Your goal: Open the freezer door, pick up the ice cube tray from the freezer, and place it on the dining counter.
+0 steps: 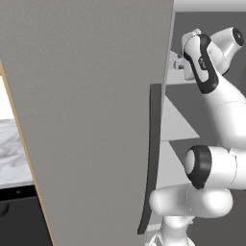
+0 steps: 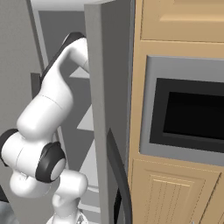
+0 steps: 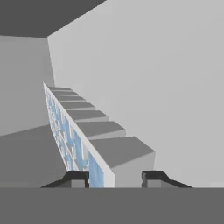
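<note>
The freezer door point(image 1: 96, 120) stands swung wide open, its dark handle point(image 1: 153, 144) seen edge-on. My arm reaches into the freezer point(image 1: 192, 110) at an upper shelf. In the hand view the ice cube tray point(image 3: 87, 131) runs away from me, seen nearly edge-on, with pale blue cells on the left and a grey underside on the right. My gripper point(image 3: 116, 178) straddles its near end, one fingertip point(image 3: 76, 178) against the blue side and the other against the grey side, shut on the tray. A sliver of the tray point(image 1: 174, 58) shows beside the hand. The dining counter is out of view.
Lighter grey shelves point(image 1: 175, 127) step down inside the freezer below the hand. The neighbouring grey door point(image 2: 103, 109) with a dark curved handle point(image 2: 120, 175) stands on my right, beside a wood cabinet holding a built-in oven point(image 2: 188, 113). A marble top point(image 1: 12, 149) over a black appliance lies far left.
</note>
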Tool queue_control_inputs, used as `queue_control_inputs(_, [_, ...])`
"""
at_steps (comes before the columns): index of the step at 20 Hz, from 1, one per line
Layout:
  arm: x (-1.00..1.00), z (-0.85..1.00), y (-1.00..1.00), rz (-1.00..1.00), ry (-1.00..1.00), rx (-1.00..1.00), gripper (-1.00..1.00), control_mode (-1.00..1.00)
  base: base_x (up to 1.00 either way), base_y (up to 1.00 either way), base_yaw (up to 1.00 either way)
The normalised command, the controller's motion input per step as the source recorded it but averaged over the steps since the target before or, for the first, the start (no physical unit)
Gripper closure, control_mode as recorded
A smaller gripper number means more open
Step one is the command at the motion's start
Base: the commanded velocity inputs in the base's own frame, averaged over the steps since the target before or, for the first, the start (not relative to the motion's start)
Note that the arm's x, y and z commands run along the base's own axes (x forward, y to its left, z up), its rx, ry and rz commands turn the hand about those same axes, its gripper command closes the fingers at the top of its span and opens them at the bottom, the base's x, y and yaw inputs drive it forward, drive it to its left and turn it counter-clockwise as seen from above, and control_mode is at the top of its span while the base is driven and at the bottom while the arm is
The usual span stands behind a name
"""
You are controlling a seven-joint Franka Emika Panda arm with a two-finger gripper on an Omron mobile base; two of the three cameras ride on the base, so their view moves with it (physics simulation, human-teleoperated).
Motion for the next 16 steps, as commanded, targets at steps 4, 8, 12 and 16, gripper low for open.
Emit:
queue_control_inputs(4, [0.0,0.05,0.01,-0.02,-0.11,0.0,1.0,-1.0,0.0,0.0,0.0])
queue_control_inputs(8, [-0.04,0.1,0.01,-0.02,-0.05,0.0,1.0,-1.0,0.0,0.0,0.0])
queue_control_inputs(12, [-0.38,0.27,0.03,0.0,0.0,0.0,1.0,-1.0,0.0,0.0,0.0])
queue_control_inputs(16, [-0.69,0.25,0.0,0.0,0.0,0.0,1.0,-1.0,0.0,0.0,0.0])
